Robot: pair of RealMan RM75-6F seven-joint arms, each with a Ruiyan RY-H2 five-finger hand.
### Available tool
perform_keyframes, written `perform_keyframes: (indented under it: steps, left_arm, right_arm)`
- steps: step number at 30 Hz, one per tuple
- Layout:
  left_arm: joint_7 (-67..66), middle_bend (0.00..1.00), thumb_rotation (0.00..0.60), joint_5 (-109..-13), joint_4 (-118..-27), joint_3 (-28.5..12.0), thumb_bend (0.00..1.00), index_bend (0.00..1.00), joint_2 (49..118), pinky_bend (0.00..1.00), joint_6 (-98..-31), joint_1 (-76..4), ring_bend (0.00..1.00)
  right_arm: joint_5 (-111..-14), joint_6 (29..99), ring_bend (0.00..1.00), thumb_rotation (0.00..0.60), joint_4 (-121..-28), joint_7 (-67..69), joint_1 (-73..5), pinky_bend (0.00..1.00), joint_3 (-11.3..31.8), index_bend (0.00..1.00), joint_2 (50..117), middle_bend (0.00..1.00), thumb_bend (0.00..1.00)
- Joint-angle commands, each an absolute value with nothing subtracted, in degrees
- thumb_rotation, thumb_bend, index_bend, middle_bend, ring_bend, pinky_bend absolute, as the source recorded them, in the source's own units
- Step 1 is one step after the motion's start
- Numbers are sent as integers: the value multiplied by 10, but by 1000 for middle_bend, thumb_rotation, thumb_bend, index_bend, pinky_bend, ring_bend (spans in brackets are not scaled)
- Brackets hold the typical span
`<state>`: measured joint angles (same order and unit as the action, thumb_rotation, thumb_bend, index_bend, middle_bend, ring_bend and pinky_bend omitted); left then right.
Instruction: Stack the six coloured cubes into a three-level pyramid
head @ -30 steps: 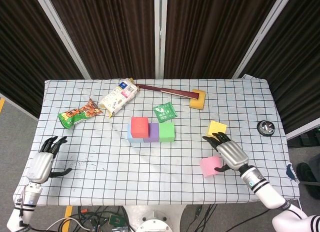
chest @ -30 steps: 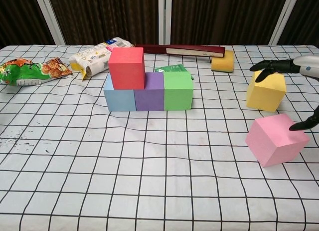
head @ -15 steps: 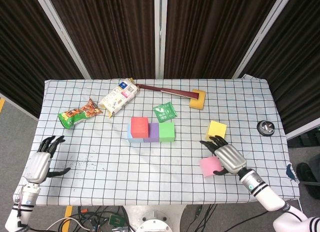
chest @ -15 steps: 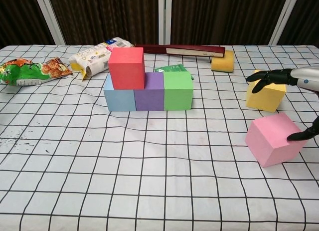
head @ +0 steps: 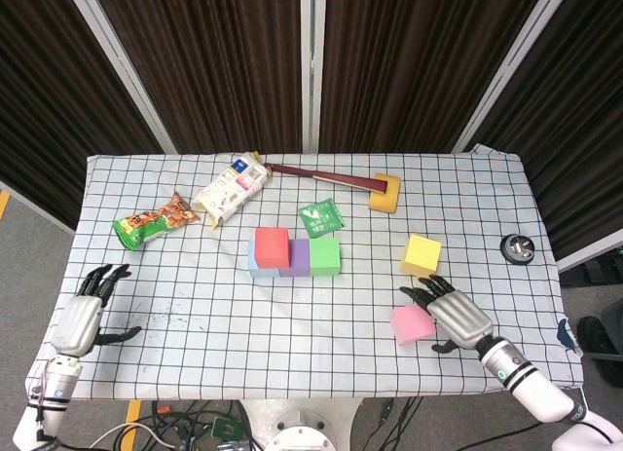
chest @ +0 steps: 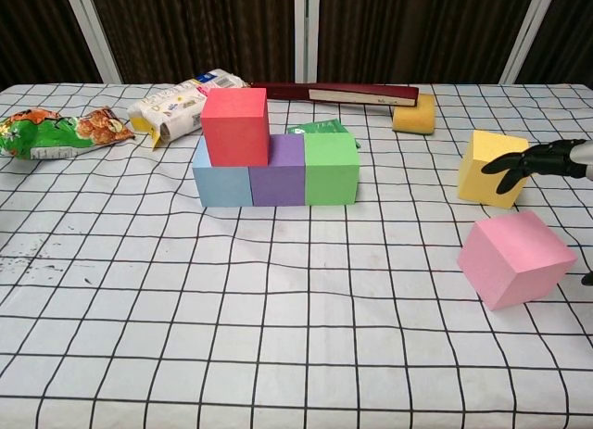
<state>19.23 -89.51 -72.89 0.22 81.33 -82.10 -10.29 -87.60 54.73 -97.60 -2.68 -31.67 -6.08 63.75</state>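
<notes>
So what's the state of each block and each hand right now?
Red cube: stacked on the blue and purple cubes.
Blue cube, purple cube, green cube: touching in a row.
Yellow cube: loose on table.
Pink cube: loose, skewed.
Right hand: empty, beside the pink cube.
Left hand: empty, fingers apart.

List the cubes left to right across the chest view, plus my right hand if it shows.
Blue cube → red cube on top → purple cube → green cube → yellow cube → pink cube → right hand at the edge.
</notes>
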Motion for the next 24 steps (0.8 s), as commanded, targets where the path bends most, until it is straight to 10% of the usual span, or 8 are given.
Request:
perform_keyframes:
  steps: [1, 16, 24]
  left_arm:
    - [192, 167, 600, -895, -727, 3, 3, 75, 815, 67, -820, -103, 41]
    - [207, 167, 600, -890, -717, -1, 3, 75, 815, 67, -826, -99, 41]
    - [215, 167, 600, -889, -715, -5, 3, 75, 813, 67, -829, -98, 41]
  right_arm:
    - [-863, 534, 0, 600, -964, -37, -317, 0, -58, 0, 651, 179, 0]
    - [-852, 584, 116, 600, -966, -80, -301, 0, -19, 0, 679, 604, 96]
    - [-781, 633, 164, 600, -1028, -91, -337, 0, 105, 0, 646, 671, 87]
